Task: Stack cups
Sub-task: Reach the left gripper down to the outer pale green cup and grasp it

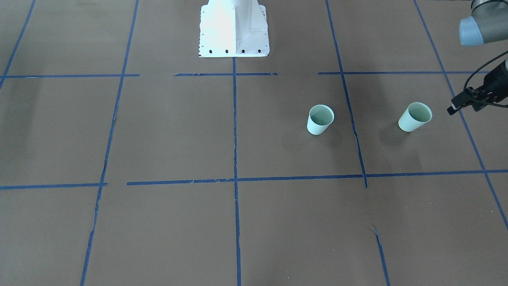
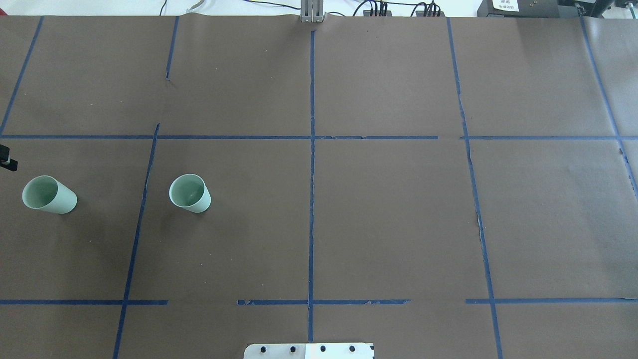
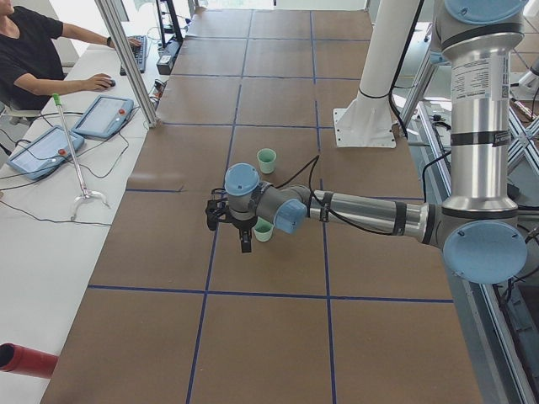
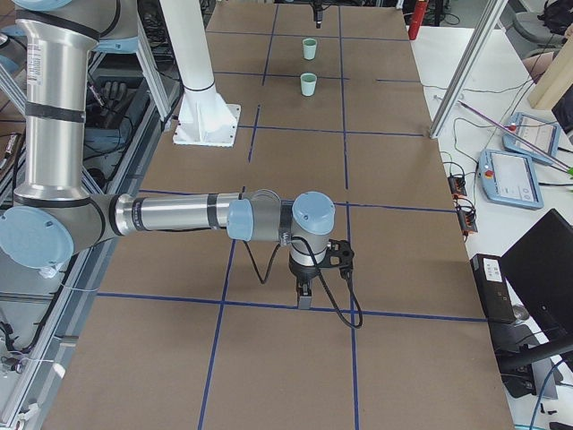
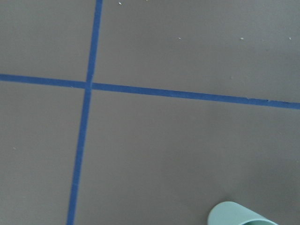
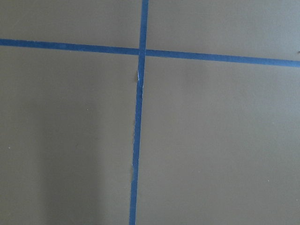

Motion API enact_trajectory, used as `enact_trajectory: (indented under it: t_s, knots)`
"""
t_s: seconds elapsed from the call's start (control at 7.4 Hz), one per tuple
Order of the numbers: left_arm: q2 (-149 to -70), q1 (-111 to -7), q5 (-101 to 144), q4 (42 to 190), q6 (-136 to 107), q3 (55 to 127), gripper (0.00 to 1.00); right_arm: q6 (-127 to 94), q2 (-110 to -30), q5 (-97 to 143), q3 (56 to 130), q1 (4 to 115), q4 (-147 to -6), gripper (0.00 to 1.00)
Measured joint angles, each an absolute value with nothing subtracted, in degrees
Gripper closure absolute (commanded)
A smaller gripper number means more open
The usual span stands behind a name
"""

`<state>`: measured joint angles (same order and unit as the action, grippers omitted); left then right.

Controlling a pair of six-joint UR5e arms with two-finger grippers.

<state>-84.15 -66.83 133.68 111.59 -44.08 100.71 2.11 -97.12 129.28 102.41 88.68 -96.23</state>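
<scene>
Two pale mint-green cups stand upright and apart on the brown table. The outer cup (image 1: pixel 414 116) (image 2: pixel 49 195) is near the table's left end; the inner cup (image 1: pixel 320 119) (image 2: pixel 190 193) is closer to the middle. My left gripper (image 1: pixel 452 110) (image 3: pixel 245 246) hangs pointing down just beyond the outer cup, not touching it; only its tip shows at the overhead view's left edge (image 2: pixel 9 162). I cannot tell whether it is open or shut. The left wrist view shows a cup rim (image 5: pixel 236 215) at its bottom edge. My right gripper (image 4: pixel 304 300) hangs low over bare table far from the cups; its state cannot be told.
The white robot base (image 1: pixel 234 28) (image 2: pixel 309 350) stands at the table's near middle. Blue tape lines (image 2: pixel 312 149) grid the brown surface. A side bench with tablets (image 3: pixel 101 116) and an operator lies beyond the far edge. Metal frame posts (image 3: pixel 126 59) stand there.
</scene>
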Motion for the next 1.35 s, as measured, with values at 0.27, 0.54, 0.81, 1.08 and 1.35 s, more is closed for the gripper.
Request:
enact_trajectory:
  t_s: [0.27,0.54,0.81,1.08,1.35]
  knots:
    - [-83.2,-62.8,132.3,114.8,-47.7,100.3,0.0,2.1,-97.1,129.3,102.5,88.7,-96.2,0.0]
    - [-82.8,-60.2,131.2,117.1,-48.8,99.1,0.13,2.1,-97.1,129.2,102.5,88.7,-96.2,0.0]
    - [-82.8,-58.2,130.9,117.6,-49.3,98.3,0.86,2.1,-97.1,129.3,102.5,88.7,-96.2,0.0]
    - [-83.2,-57.8,130.9,117.7,-49.3,98.0,1.0,2.1,-97.1,129.3,102.5,88.7,-96.2,0.0]
    - [-83.5,-57.9,131.3,117.4,-49.5,98.2,1.0,2.1,-97.1,129.3,102.5,88.7,-96.2,0.0]
